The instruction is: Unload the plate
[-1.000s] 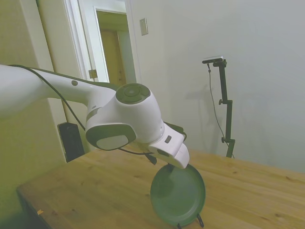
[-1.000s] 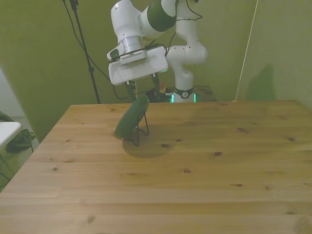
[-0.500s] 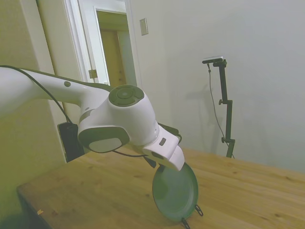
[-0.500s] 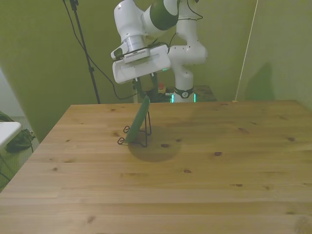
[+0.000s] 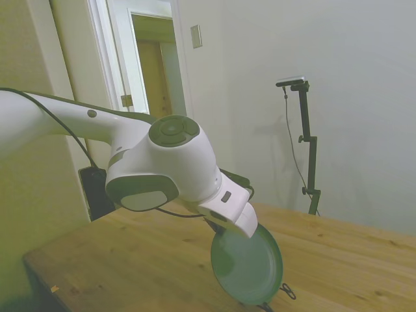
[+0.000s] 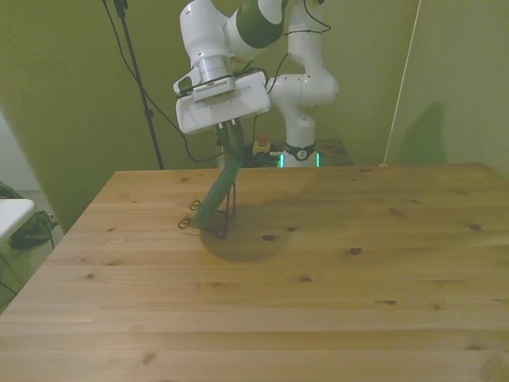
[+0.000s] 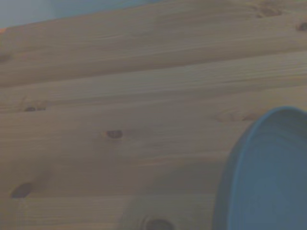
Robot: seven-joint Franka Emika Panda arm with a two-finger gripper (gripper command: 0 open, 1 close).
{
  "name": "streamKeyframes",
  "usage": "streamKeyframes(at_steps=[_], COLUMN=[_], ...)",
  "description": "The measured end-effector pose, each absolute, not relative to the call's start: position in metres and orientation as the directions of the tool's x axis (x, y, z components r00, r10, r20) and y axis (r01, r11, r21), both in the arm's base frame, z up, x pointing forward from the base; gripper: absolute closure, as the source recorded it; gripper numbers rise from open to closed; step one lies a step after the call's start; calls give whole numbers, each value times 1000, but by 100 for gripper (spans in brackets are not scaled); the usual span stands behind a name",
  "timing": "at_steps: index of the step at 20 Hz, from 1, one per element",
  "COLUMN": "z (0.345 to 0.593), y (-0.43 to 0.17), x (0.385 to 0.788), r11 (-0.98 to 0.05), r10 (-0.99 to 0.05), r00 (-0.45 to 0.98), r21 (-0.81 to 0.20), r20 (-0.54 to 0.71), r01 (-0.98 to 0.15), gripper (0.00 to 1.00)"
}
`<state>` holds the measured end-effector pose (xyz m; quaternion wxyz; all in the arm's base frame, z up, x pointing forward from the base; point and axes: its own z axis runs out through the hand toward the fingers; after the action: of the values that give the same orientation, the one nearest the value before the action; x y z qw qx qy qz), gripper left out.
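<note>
- Side view: the white arm (image 5: 97, 123) reaches in from the left, its wrist housing tipped down over the wooden bench (image 5: 149, 260). The end effector (image 5: 229, 229) sits at the top rim of the dark green plate (image 5: 248, 266), which stands on edge with its hollow face showing. A dark finger shows below the housing here. Loops of the thin black wire stand (image 5: 285, 290) show just right of the plate's lower edge.
- Front view: the plate (image 6: 213, 199) is seen nearly edge-on, leaning with its top toward the front view's right and its bottom toward the front view's left, at the far left part of the bench (image 6: 318, 278). The end effector (image 6: 231, 148) comes down from the wrist housing and is closed narrowly on the plate's upper rim. The wire stand (image 6: 228, 213) rises beside the plate, and its 2 small loops lie on the wood to the plate's left. A round shadow spreads under both.
- Wrist view: a blurred arc of the plate (image 7: 268, 177) fills one corner, with knotted planks of the bench (image 7: 120, 96) behind it.
</note>
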<state>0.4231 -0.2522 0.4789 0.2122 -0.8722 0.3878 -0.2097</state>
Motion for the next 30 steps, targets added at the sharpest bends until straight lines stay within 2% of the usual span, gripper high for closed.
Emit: streamKeyframes(at_steps=[7, 13, 23, 26, 30], z=[486, 504, 573, 595, 606], y=[-260, -268, -271, -265, -259], x=[427, 432, 446, 465, 506], r11=[-605, -597, -559, -552, -529], r10=[-772, -781, -819, -825, -843], r00=[599, 582, 527, 515, 488], r21=[-533, -542, -525, -526, -506], r20=[212, 227, 228, 232, 224], r01=[-591, -591, -641, -648, -682], gripper=[100, 100, 100, 100, 100])
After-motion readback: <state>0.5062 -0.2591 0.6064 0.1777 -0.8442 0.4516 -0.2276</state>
